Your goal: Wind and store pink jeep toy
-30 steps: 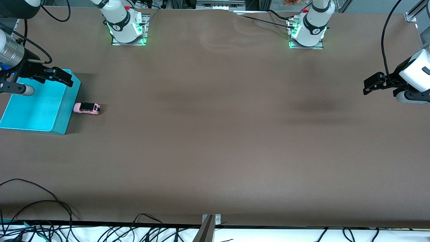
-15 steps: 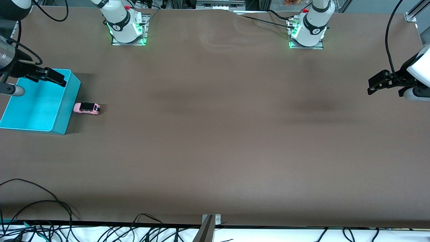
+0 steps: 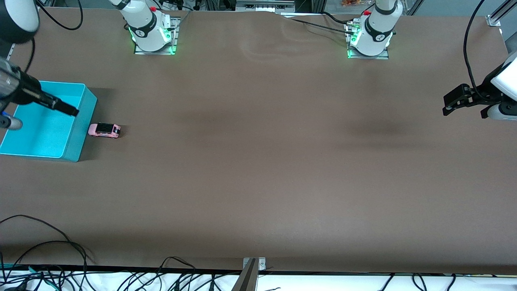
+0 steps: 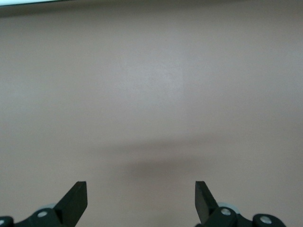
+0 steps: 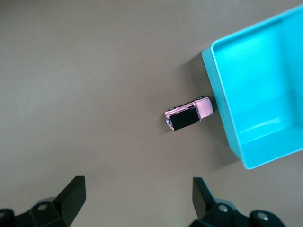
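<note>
A brown table top (image 3: 258, 161) seen from a high camera, with two robot arm bases along the upper edge. A turquoise bin (image 3: 83, 129), open at the top, sits at the right arm's end of the table. The pink jeep toy (image 3: 104, 130) stands on its wheels on the table just beside the bin's outer wall, on the side of the bin that faces the middle of the table. In the right wrist view the pink jeep toy (image 5: 188, 114) shows a light pink body and a black roof panel, with one end right at the wall of the turquoise bin (image 5: 222, 113); whether they actually touch cannot be told. Nothing is visible inside the bin.

The right gripper (image 3: 64, 108) is up in the air over the bin, near the wall closest to the toy. In the right wrist view the right gripper (image 5: 137, 196) has its two black fingers spread wide apart with nothing between them, and the toy and bin lie ahead of the fingertips, toward the upper right of the view.

The left gripper (image 3: 452, 104) hangs over the bare table, well away from the bin at the left arm's end. In the left wrist view the left gripper (image 4: 141, 199) also has its fingers spread apart and empty, with only plain brown table beneath.
</note>
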You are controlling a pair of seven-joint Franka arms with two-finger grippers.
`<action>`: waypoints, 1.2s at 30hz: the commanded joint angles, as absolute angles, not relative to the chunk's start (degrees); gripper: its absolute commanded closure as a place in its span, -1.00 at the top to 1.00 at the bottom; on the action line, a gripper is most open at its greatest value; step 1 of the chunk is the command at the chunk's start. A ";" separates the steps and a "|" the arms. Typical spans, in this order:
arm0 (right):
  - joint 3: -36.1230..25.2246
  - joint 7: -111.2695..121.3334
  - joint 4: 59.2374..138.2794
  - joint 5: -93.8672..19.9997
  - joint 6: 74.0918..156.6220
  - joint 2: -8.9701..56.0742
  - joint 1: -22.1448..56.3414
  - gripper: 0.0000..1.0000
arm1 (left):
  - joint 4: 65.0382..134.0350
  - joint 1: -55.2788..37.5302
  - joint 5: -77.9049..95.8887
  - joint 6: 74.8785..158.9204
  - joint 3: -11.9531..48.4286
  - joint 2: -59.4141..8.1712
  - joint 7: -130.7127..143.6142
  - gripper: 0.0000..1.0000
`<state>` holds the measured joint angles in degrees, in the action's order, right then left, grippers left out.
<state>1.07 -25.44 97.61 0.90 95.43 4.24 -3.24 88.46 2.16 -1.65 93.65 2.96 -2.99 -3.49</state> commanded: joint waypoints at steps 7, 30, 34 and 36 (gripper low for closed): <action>-0.44 -48.32 106.52 1.40 107.66 4.83 -3.52 1.00 | 85.69 -0.18 -0.88 93.16 3.52 -4.13 -4.31 1.00; -4.31 -78.93 126.29 1.32 128.58 9.84 -5.80 1.00 | 85.61 -0.44 -0.88 93.16 3.78 -4.13 -4.48 1.00; -5.27 -78.93 129.28 1.32 130.95 9.93 -6.33 1.00 | 85.61 -0.44 -0.97 93.16 5.18 -4.04 -4.48 1.00; -5.80 -78.92 130.25 1.41 131.66 10.37 -6.50 1.00 | 85.61 -0.44 -1.05 93.16 5.54 -4.04 -4.39 1.00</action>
<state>-5.10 -77.41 126.43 0.90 128.80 11.16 -5.87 87.56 -0.19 -1.65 93.77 4.52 -3.13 -3.58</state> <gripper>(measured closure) 0.000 0.000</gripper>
